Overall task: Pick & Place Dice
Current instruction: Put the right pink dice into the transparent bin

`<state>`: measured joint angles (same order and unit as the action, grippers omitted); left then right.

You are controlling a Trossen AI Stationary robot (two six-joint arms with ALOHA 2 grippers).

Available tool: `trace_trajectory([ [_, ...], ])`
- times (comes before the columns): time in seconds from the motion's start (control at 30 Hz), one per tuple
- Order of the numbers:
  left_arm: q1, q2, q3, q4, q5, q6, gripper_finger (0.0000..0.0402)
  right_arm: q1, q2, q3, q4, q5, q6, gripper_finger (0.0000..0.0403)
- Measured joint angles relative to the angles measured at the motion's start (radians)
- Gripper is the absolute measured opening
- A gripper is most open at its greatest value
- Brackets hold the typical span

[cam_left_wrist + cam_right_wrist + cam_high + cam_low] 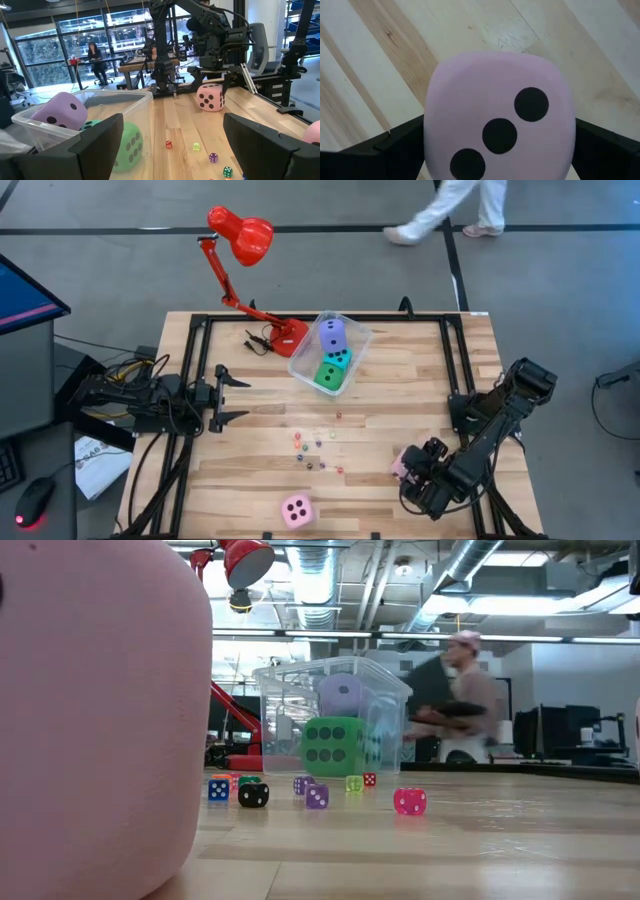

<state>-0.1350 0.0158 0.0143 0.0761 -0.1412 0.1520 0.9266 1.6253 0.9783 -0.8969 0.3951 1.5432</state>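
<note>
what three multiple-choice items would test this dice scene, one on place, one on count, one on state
1. Where is the green soft cube?
A. on bare wood
B. in the clear plastic tub
C. under the lamp
2. How many big soft cubes are in that tub?
A. one
B. two
C. three
3. What is the right hand doing?
A. hanging open
B. closed around a pink soft cube
C. out of view

B: it shows through the tub wall.
C: purple, cyan and green sit inside.
B: its fingers flank the cube.

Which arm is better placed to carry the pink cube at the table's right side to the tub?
The right: its gripper already has that pink cube between its fingers. The left gripper waits open at the table's left side.
</note>
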Motion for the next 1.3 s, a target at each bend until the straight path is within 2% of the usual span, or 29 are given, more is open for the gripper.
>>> trace_trajectory([
  [0.27, 0.000, 0.000, 0.000, 0.000, 0.000, 0.000, 0.0333, -0.023, 0.002, -0.002, 0.016, 0.043, -0.033, 0.0400],
  [0.87, 0.000, 0.000, 0.000, 0.000, 0.000, 0.000, 0.0333, -0.080, 0.001, -0.002, 0.019, 0.040, -0.036, 0.0400],
  [1.13, 0.000, 0.000, 0.000, 0.000, 0.000, 0.000, 0.0333, -0.098, 0.000, 0.000, 0.025, 0.018, -0.084, 0.0400],
  [1.3, 0.000, 0.000, 0.000, 0.000, 0.000, 0.000, 0.0333, -0.114, -0.002, 0.001, 0.027, -0.036, -0.085, 0.0400],
])
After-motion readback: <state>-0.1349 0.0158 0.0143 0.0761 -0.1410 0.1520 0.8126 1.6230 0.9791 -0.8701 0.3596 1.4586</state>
